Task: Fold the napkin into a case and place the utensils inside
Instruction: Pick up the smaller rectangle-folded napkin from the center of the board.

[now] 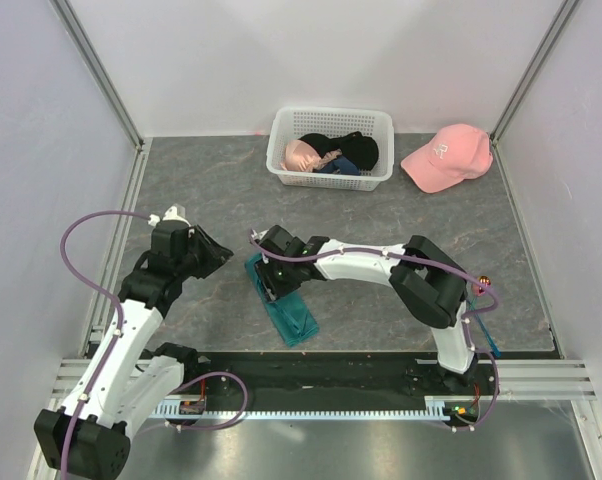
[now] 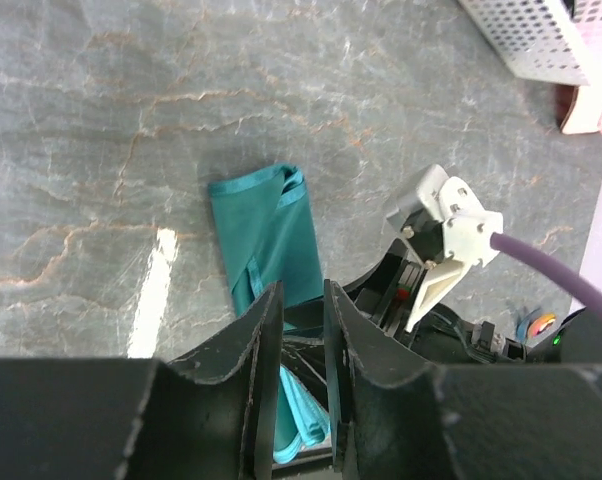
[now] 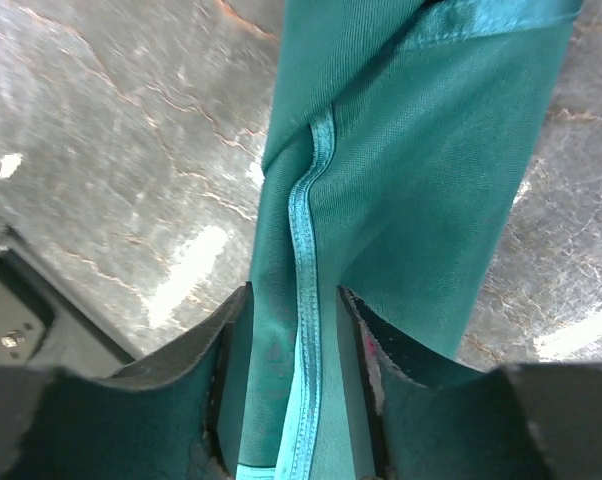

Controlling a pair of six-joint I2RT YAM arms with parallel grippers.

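Teal case (image 3: 411,200), wrist-only seam (image 3: 316,150) inside right gripper (image 3: 293,310), grip unclear, left gripper (image 2: 301,295) ajar, empty

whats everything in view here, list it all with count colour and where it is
napkin: one, teal-green, folded into a narrow strip, near centre of the table
utensils: apparently two, one reddish, one blue, near right beside the right arm; too small to be sure
basket: one, white lattice plastic, far centre
garments: black and pink, count unclear, inside the basket
cap: one, pink, far right, beside the basket
table: one, dark grey marbled
left hand: one, black, left of the napkin, fingers slightly apart, empty
right hand: one, black, on the napkin's far end, cloth between its fingers; grip unclear
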